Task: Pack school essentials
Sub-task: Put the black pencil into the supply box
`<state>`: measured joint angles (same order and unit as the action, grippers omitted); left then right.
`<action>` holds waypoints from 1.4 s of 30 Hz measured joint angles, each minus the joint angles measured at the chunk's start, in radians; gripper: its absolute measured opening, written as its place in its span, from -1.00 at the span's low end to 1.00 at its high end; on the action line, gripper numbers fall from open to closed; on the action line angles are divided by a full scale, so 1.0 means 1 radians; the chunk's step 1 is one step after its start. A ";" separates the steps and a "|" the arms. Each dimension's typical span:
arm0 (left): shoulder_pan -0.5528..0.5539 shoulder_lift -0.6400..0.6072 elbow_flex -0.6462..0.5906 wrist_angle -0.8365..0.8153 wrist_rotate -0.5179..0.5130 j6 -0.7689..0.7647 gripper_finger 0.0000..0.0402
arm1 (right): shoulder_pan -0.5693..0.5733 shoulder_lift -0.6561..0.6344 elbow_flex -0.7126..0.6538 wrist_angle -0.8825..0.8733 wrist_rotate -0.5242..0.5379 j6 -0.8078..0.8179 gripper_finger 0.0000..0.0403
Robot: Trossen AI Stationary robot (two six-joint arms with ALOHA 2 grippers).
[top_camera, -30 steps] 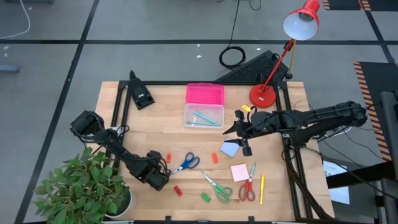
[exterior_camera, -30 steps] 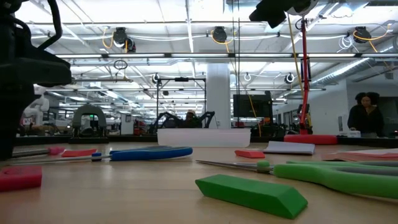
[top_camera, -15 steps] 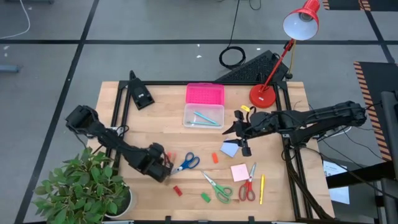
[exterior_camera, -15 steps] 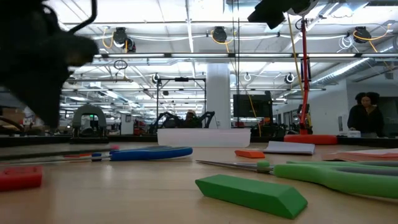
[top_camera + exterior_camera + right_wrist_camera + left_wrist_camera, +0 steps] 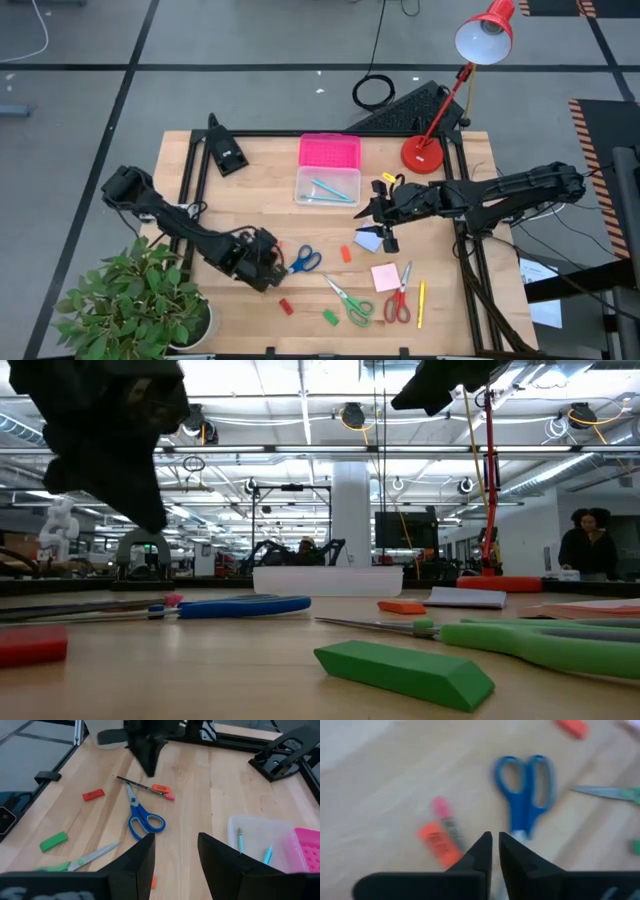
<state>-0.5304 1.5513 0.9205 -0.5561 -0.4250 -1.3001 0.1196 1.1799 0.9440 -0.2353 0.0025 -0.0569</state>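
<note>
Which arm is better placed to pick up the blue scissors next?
Left. The left claw hovers just beside the blue scissors, nearly shut. The right claw is farther away, open above the blue notepad.

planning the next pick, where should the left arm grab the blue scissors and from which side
Probably across the closed blades, just below the handle loops, coming straight down. The blue scissors lie flat on the table with blades shut, so that narrow neck fits between the jaws, while the loops are wide. The left gripper, jaws nearly shut, already hangs near the blade end. A pencil lies close by there, so stay toward the loops.
</note>
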 joint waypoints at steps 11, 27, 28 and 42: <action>-0.001 0.092 0.001 -0.048 0.181 -0.221 -0.51 | 0.000 0.001 0.000 -0.001 0.000 0.014 -0.30; 0.015 0.163 0.001 -0.038 0.168 -0.250 -0.18 | -0.002 0.001 0.000 0.034 0.000 -0.011 -0.30; 0.017 0.167 0.001 -0.035 0.171 -0.250 -0.17 | -0.002 0.001 0.000 0.034 0.000 -0.011 -0.30; 0.044 0.194 0.003 -0.025 0.206 -0.221 -0.57 | -0.002 0.001 0.000 0.033 0.000 -0.015 -0.30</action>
<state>-0.4862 1.7451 0.9237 -0.5814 -0.2188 -1.5211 0.1177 1.1805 0.9440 -0.2024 0.0025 -0.0719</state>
